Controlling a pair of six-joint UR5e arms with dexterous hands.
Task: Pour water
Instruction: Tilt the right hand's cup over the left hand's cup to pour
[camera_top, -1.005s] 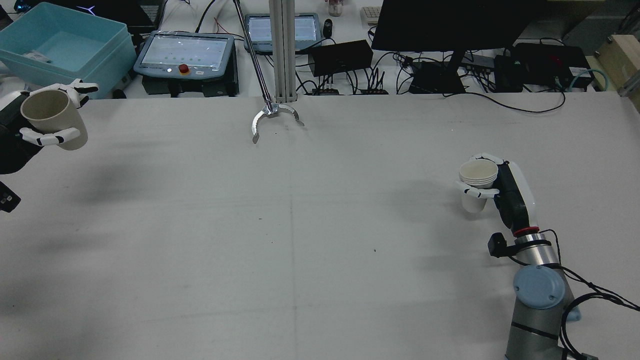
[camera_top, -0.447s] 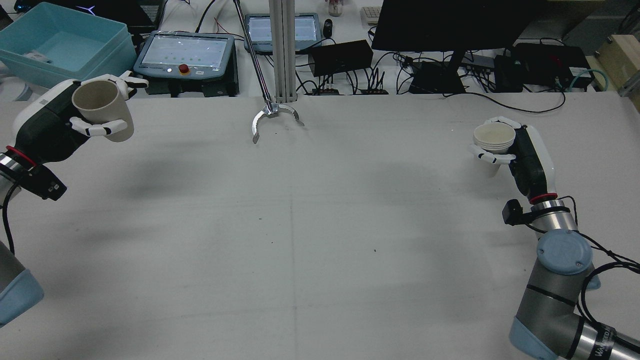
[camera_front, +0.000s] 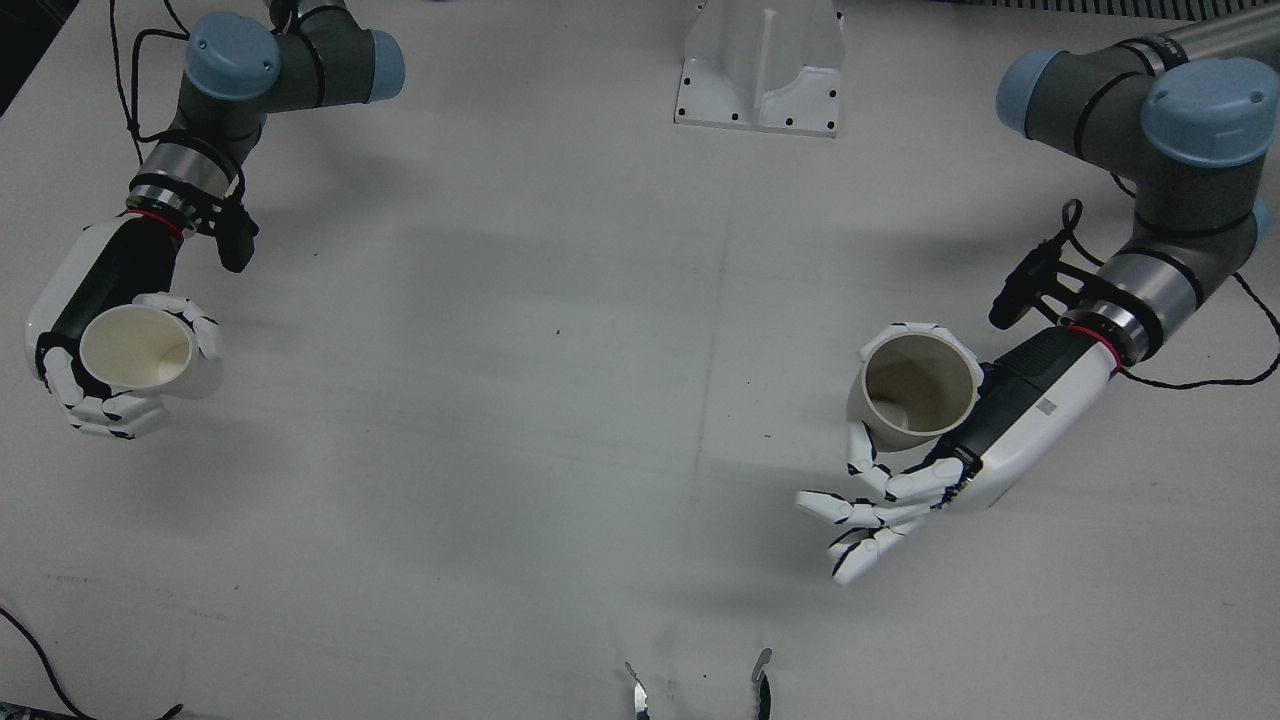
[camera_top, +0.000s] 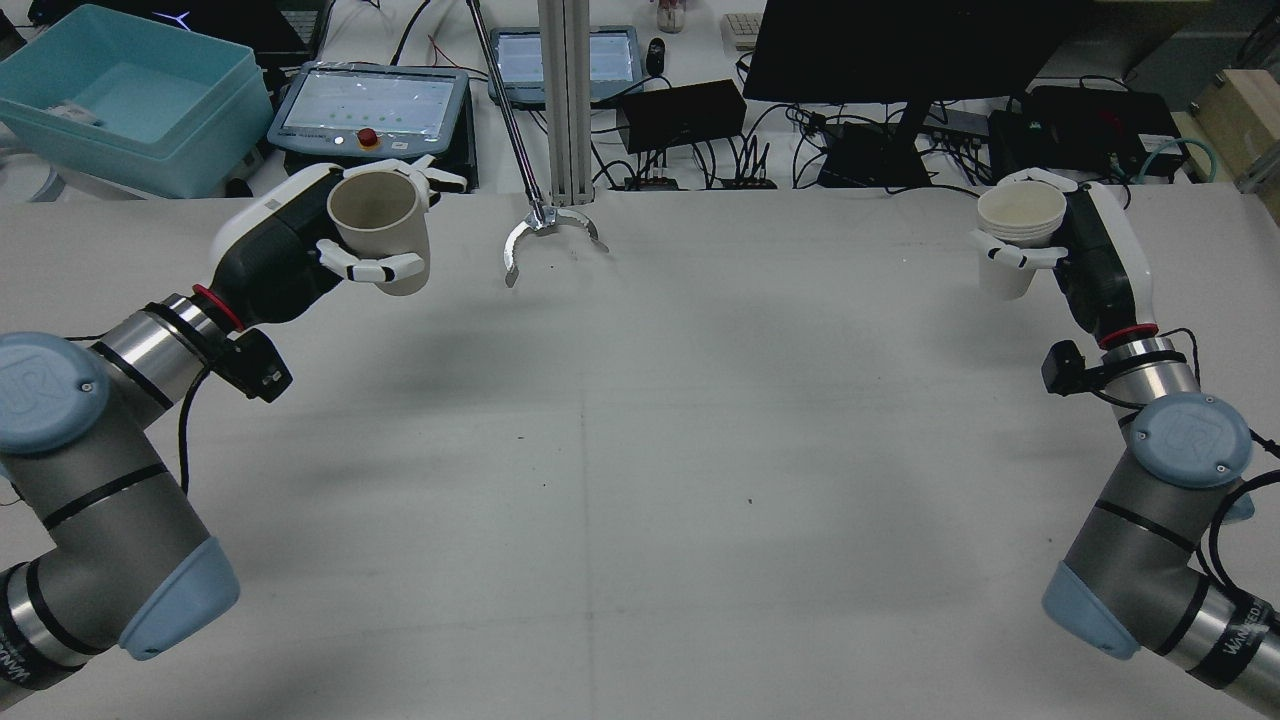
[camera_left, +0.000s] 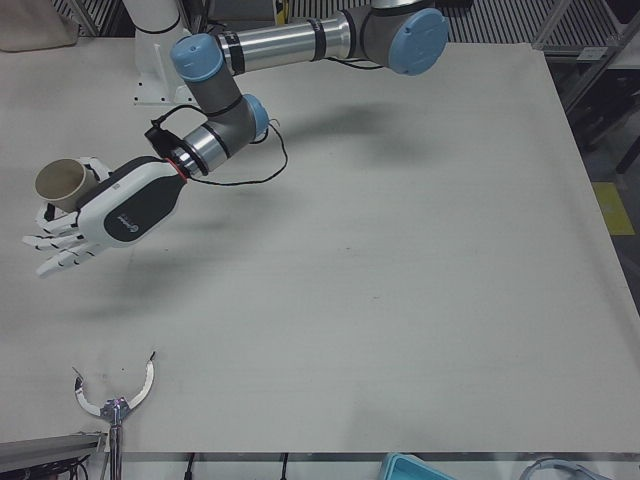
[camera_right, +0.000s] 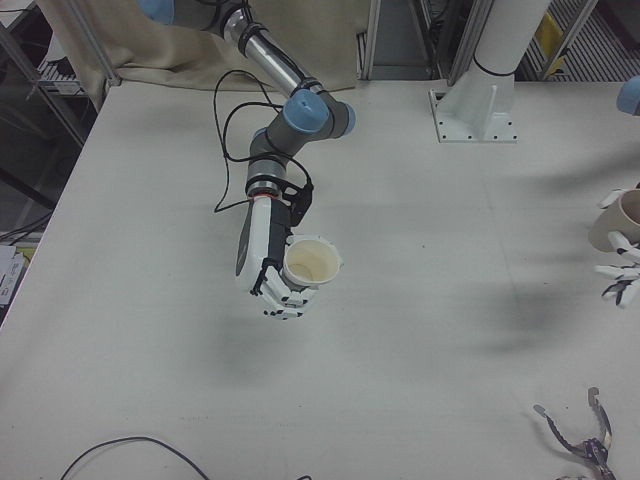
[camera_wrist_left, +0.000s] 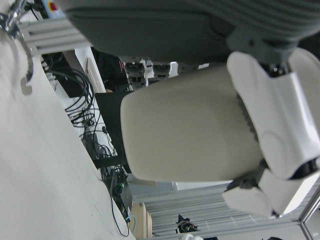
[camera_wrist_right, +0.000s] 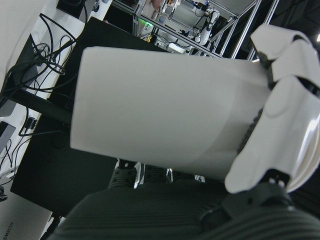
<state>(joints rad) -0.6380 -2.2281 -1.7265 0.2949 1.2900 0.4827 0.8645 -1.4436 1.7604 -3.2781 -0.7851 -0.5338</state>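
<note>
My left hand (camera_top: 290, 255) is shut on a beige cup (camera_top: 378, 230) and holds it upright above the table's far left; some of its fingers (camera_front: 860, 520) stick out below the cup (camera_front: 915, 390). My right hand (camera_top: 1095, 265) is shut on a stack of white paper cups (camera_top: 1018, 235), upright above the far right. The front view shows the right hand (camera_front: 100, 345) wrapped around the white cups (camera_front: 140, 350). Each hand view is filled by its own cup wall: beige cup (camera_wrist_left: 185, 140), white cup (camera_wrist_right: 165, 115). The beige cup and the stack are well apart.
A metal claw tool (camera_top: 548, 232) lies at the table's far middle edge. Behind the table stand a teal bin (camera_top: 130, 95), two teach pendants (camera_top: 370, 105), a monitor (camera_top: 900, 45) and loose cables. A white post base (camera_front: 760, 65) stands between the arms.
My left hand has carried the beige cup rightward from the table's left edge. My right hand has lifted the white cups farther from the robot, toward the far edge.
</note>
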